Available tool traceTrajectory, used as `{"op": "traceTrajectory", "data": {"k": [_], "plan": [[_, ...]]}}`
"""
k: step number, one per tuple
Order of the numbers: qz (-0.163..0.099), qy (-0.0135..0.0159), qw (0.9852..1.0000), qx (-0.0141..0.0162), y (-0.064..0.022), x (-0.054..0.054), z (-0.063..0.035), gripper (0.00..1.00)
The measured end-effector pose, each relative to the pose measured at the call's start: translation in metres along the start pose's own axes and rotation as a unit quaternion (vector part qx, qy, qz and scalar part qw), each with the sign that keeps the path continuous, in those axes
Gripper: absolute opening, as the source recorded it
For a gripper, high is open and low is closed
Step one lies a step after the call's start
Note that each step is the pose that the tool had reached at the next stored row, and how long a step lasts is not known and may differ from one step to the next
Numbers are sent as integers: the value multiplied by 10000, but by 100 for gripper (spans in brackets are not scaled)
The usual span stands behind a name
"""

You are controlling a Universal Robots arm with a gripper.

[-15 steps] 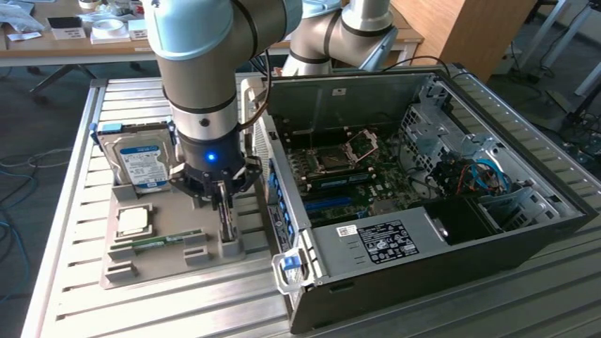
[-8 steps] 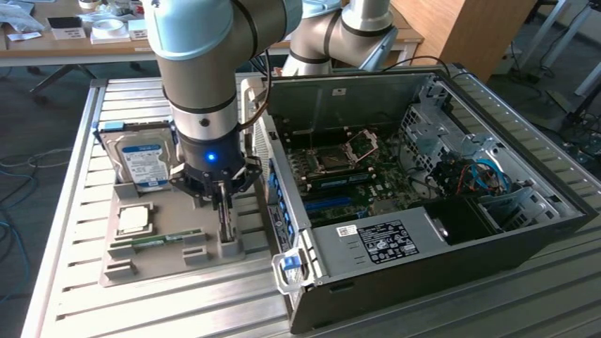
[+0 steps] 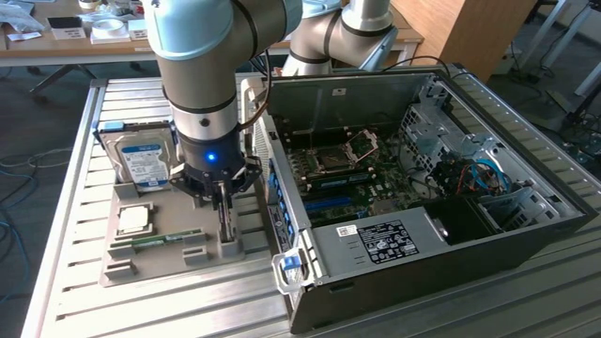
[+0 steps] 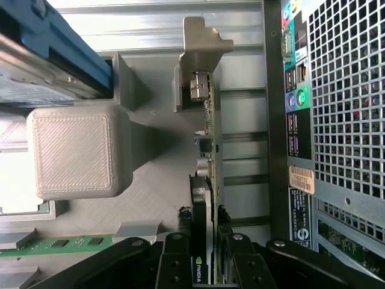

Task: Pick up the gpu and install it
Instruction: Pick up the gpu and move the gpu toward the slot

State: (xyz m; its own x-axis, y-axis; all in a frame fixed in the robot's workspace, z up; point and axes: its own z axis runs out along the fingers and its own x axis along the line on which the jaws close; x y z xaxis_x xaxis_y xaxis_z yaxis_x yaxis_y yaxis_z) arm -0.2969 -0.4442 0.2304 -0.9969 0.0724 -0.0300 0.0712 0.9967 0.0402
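Note:
The gpu (image 4: 210,138) stands on its long edge in a slot of the grey holder tray (image 3: 160,264), its metal bracket (image 4: 201,66) at the far end. In the exterior view the gpu (image 3: 228,229) is a thin dark strip below the arm's wrist. My gripper (image 3: 221,201) points straight down over it. In the wrist view the gripper (image 4: 207,241) has one black finger (image 4: 174,256) on each side of the card, pressed against its faces, so it is shut on the gpu. The card still sits in its slot.
The open computer case (image 3: 441,211) lies at the exterior view's right of the tray, motherboard (image 3: 348,176) exposed; its rear panel (image 4: 337,90) is close beside the card. The tray also holds a hard drive (image 3: 143,162), a processor (image 3: 131,220) and a green memory stick (image 3: 165,239).

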Motion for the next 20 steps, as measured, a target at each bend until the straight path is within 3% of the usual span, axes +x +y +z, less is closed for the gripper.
{"op": "traceTrajectory", "data": {"k": [9, 20], "plan": [[-135, 6, 9999, -4, 1, -4, -9, 27], [-135, 6, 9999, -5, 17, -16, -411, 27]]}}
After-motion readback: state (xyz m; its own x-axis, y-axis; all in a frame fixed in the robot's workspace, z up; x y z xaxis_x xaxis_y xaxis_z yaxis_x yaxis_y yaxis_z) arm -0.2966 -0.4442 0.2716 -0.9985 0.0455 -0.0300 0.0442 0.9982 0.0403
